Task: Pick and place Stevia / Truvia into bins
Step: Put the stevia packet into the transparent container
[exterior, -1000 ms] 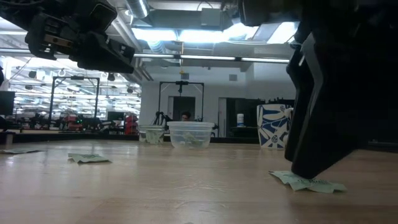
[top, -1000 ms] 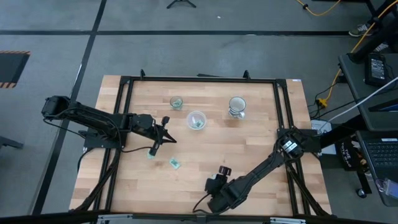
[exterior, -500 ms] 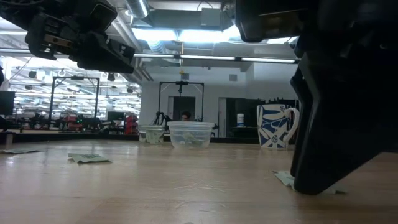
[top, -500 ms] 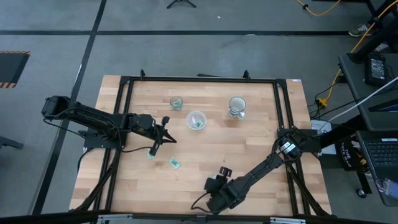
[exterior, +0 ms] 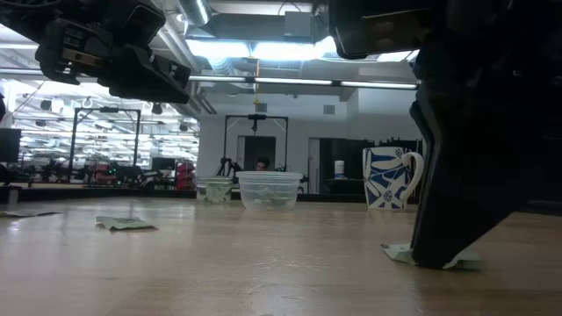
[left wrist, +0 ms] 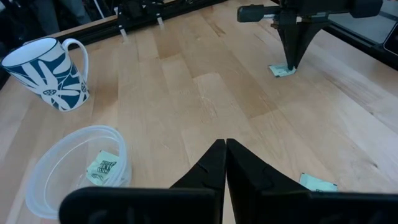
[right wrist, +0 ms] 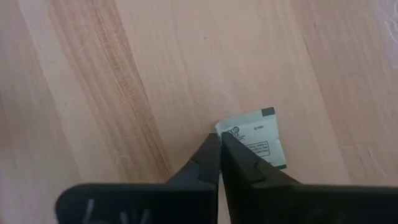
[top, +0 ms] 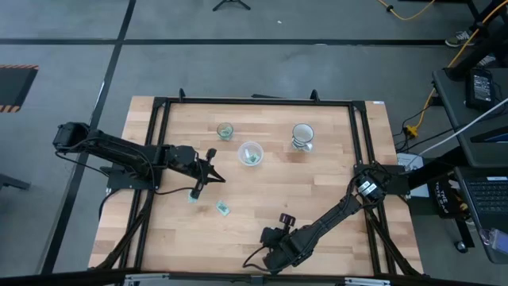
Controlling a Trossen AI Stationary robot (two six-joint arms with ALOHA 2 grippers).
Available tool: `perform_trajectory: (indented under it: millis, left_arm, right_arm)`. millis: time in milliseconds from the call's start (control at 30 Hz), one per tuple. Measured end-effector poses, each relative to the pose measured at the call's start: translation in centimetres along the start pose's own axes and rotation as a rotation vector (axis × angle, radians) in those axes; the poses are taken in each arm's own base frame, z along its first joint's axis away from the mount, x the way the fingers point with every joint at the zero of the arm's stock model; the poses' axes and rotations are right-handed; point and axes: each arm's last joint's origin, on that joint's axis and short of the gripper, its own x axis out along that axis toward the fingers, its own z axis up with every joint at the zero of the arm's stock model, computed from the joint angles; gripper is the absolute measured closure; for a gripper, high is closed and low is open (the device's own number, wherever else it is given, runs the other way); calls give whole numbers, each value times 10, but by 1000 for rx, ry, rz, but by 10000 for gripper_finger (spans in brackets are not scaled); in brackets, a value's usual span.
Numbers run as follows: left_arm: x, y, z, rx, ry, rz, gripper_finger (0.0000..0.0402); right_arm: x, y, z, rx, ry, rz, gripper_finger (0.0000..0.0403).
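Note:
Pale green Stevia sachets lie flat on the wooden table: two (top: 193, 197) (top: 224, 208) at mid-left. A third (right wrist: 258, 140) lies near the front edge, under my right gripper (right wrist: 219, 138), which points down and is shut on it. My left gripper (top: 218, 178) hangs shut and empty above the table's left middle. Of the bins, the little clear cup (top: 225, 131) and the wider whitish cup (top: 251, 152) stand at the far middle. The wider cup (left wrist: 74, 171) holds a sachet (left wrist: 102, 168). My right gripper comes from above, fingers pointing down, and its shut fingertips (right wrist: 211, 146) meet on one corner of the sachet (right wrist: 225, 129). The rest of the sachet lies flat on the table (exterior: 465, 262). How much paper sits between the tips is hidden by the fingers.
A blue-and-white mug (top: 302, 137) stands to the right of the cups at the far side. A black frame (top: 254, 102) borders the tabletop. Bare wood spans the middle (top: 302, 191) and right of the table.
My right gripper has shifted slightly toward the table's near edge and settled onto the sachet there, covering more of it in the low view. The sachet stays on the table.

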Motion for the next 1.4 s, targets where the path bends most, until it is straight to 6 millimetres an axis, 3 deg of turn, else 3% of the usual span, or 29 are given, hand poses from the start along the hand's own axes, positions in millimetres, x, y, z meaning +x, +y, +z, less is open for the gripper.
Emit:
perform_trajectory:
  millis: [300,700,900,1067,1400]
  left_arm:
    - [0,0,0,0,0,0,394]
    - [0,0,0,0,2,11,393]
    - [0,0,0,5,4,14,394]
    - [0,0,0,62,8,14,394]
    - [0,4,-2,62,53,158,393]
  right_arm:
    - [-13,-1,9,-81,-39,-35,401]
    - [-56,-28,35,-171,-132,-70,403]
    - [-71,-56,36,-169,-169,-96,403]
    - [-71,-81,29,-174,-252,-88,403]
    - [-48,-158,9,-182,-479,-44,403]
